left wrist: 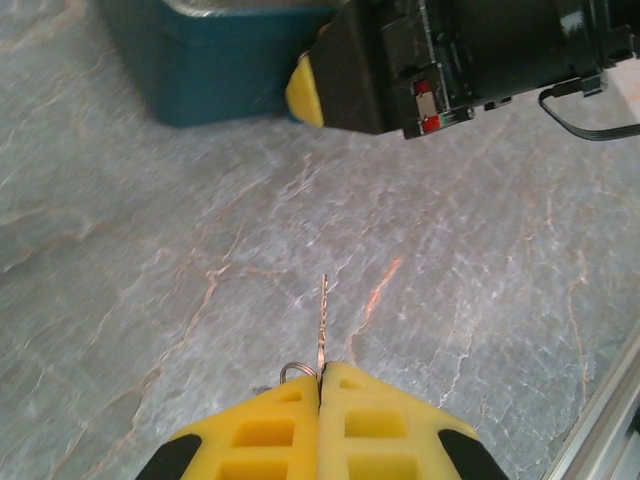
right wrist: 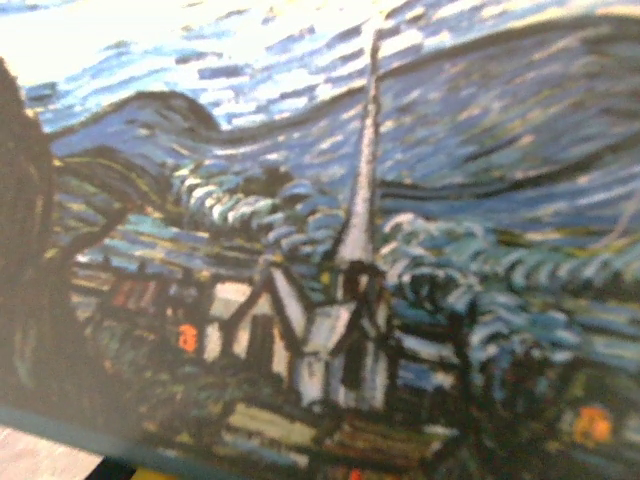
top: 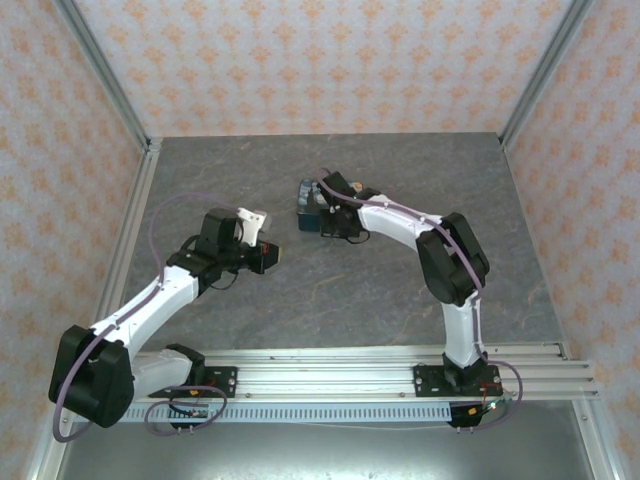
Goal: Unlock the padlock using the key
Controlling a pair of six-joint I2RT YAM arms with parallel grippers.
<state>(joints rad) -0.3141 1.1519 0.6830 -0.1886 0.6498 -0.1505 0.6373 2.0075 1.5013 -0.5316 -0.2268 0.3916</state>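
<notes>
My left gripper [left wrist: 322, 370] is shut on the key [left wrist: 321, 325], a thin metal sliver that points forward out of the yellow fingertips, with its small ring [left wrist: 294, 372] beside the left finger. The same gripper [top: 272, 256] hovers left of centre, its tip aimed at the blue-and-yellow Starry Night tin [top: 308, 205]. My right gripper [top: 320, 212] is at that tin, and one of its yellow fingers [left wrist: 303, 92] rests against the teal tin wall [left wrist: 230, 60]. The painted tin lid [right wrist: 360, 250] lies very close before the right wrist camera. The padlock is hidden.
Grey marbled tabletop [top: 330, 290] stretches between the key tip and the tin. Patterned walls enclose the table on three sides. The aluminium base rail [top: 340, 375] runs along the near edge.
</notes>
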